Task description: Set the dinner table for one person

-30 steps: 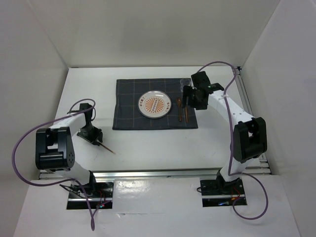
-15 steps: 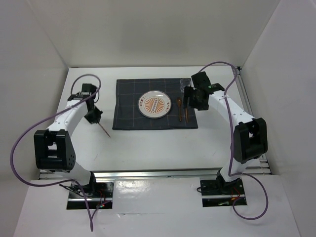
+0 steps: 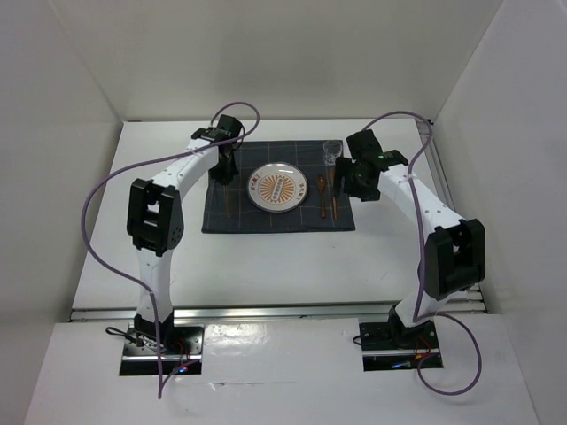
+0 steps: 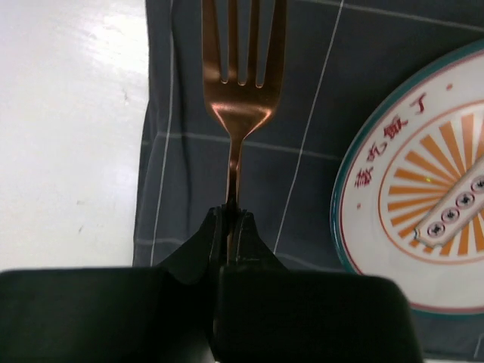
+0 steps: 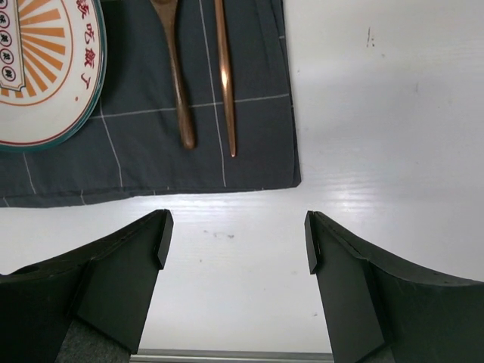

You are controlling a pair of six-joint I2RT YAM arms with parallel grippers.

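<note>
The left hand (image 4: 231, 219) is shut tight on the thin handle of a copper-coloured fork (image 4: 240, 83). The prongs point to 12 o'clock in the wrist view, over a dark grey cloth (image 4: 189, 174) with thin pale grid lines.

At 3 o'clock from the fork lies a round plate (image 4: 342, 197) with a teal rim and an orange sunburst. It carries red Chinese characters along its edge and a pale strip of small circled characters across the middle; I cannot read them for certain.

The right hand (image 5: 236, 238) is spread wide with nothing between its fingers. It is above the bare white worktop (image 5: 363, 136), which carries the cloth and spreads out on every side of it. At 11 o'clock from this hand, a spoon (image 5: 175, 68) and a thin copper utensil (image 5: 224, 76) lie side by side on the cloth.

From above, the left hand is at 9 o'clock from the plate and the right hand at 3 o'clock. A clear glass (image 3: 332, 152) stands at the plate's 2 o'clock.
</note>
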